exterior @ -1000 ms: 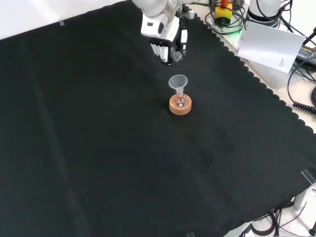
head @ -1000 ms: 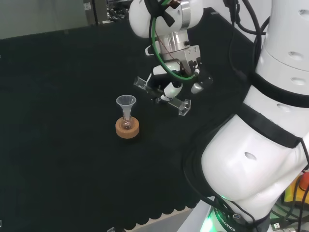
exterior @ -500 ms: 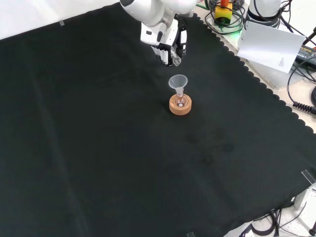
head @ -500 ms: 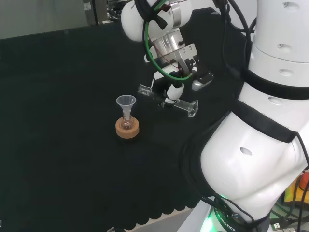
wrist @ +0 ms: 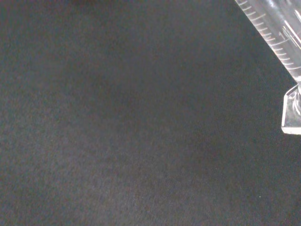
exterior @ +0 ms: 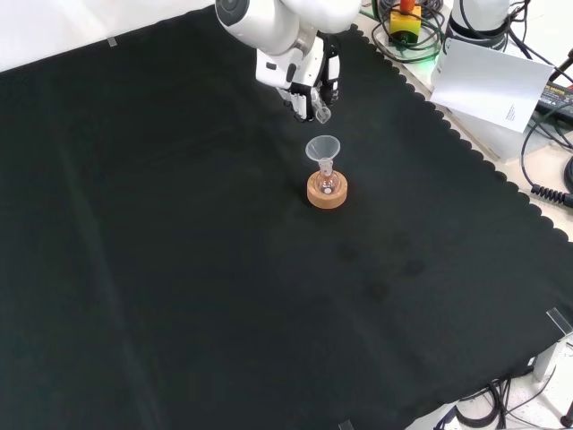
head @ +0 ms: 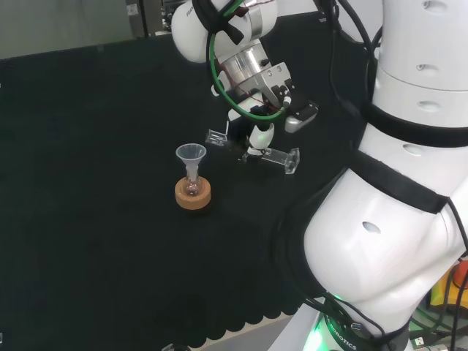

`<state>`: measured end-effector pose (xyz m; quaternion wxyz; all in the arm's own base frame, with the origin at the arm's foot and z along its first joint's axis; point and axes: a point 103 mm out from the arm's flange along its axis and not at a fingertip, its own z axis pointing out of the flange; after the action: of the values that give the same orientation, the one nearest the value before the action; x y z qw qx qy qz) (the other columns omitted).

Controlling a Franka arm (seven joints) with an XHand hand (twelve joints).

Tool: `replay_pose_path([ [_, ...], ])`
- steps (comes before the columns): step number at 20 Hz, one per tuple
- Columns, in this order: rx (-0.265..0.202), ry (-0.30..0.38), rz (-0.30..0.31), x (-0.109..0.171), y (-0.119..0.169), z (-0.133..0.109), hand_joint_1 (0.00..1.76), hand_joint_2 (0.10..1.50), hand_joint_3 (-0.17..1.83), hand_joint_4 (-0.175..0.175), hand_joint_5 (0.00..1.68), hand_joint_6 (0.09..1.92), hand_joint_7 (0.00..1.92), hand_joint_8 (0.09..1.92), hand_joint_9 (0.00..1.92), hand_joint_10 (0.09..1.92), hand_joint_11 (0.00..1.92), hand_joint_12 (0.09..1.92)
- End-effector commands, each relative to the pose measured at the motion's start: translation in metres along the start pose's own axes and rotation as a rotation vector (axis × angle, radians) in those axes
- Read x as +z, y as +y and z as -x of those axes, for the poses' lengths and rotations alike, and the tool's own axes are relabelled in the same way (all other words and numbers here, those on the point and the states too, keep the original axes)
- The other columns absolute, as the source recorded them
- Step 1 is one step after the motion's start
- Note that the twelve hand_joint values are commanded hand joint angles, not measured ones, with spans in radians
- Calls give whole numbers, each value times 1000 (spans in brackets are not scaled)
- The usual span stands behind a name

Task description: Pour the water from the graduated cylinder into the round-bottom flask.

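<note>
A small round-bottom flask (head: 191,187) (exterior: 327,184) sits in a cork ring stand (head: 193,196) (exterior: 327,192) with a clear funnel (head: 191,155) (exterior: 323,148) in its neck. My hand (head: 261,131) (exterior: 309,85) is shut on a clear graduated cylinder (head: 254,151) (exterior: 320,111) (wrist: 277,37), held nearly level above the cloth. In the head view the cylinder's mouth end points left towards the funnel and its foot (head: 292,160) (wrist: 292,111) sticks out to the right. The mouth stands right of and slightly above the funnel's rim, apart from it.
Black cloth (exterior: 179,269) covers the bench, with a scalloped edge at the right of the front view. Cables and a white sheet (exterior: 488,81) lie beyond that edge. The arm's white links (head: 387,219) stand at the right of the head view.
My hand has turned, bringing the cylinder closer to level and its mouth nearer the funnel. Flask, stand and funnel have stayed put.
</note>
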<state>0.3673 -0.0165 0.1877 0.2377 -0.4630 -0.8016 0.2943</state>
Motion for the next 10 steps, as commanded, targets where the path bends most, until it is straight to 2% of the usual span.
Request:
replay_pose_path([
  [1,4,-22,-46,-5,4,-6,1249,1146,0,-175,907,1109,942,1096,1354,209,1189,767],
  [10,28,-45,-107,-12,11,-12,1249,1146,0,-175,906,1110,941,1096,1357,204,1198,768],
])
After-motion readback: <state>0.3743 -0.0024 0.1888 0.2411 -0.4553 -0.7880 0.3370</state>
